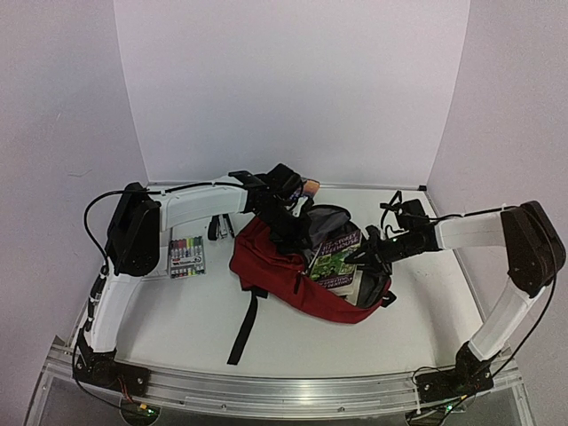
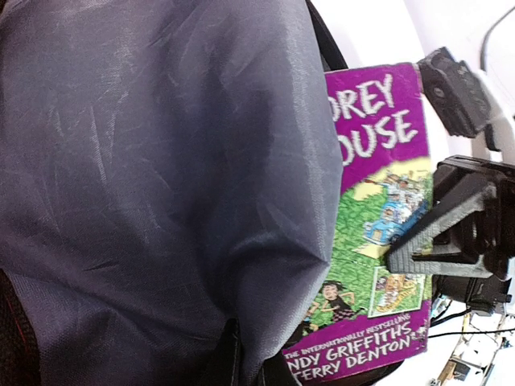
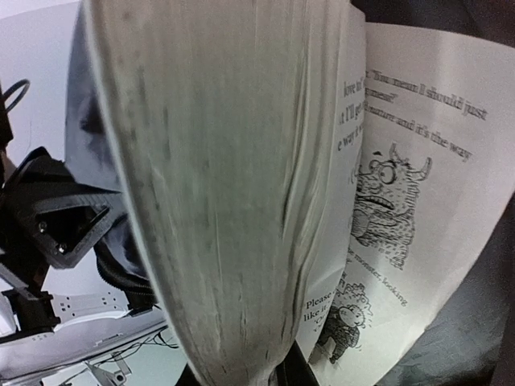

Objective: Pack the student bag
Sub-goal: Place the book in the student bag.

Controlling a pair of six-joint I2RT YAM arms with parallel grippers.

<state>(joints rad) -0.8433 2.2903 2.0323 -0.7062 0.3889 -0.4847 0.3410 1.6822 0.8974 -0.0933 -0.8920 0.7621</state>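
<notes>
**Book part-way into the bag; packing unfinished**

The dark red fabric backpack (image 1: 266, 262) lay near the middle of the white table (image 1: 177, 328), with its open mouth turned toward the right arm and a black strap trailing toward the near edge. The left gripper (image 1: 291, 217) stood at the far rim of the opening, and the grey lining (image 2: 161, 177) filled its wrist view. Its jaws were together on the fabric. The right gripper (image 1: 371, 251) was clamped on a thick paperback book with a purple and green cover (image 1: 334, 257). One of its fingers lay across the cover in the left wrist view, and the page edges pressed close to its own camera. The book stood tilted in the mouth, partly inside, with much of the cover showing above the rim.

Judged from this, the book was about half inserted and had yet to be pushed down and released. A clear pack of coloured marker pens (image 1: 186, 256) lay on the table left of the backpack, well apart from it and unpacked. Near it was a small dark item (image 1: 220, 226) too indistinct to name. The main compartment stood open, so any closing was not yet done
</notes>
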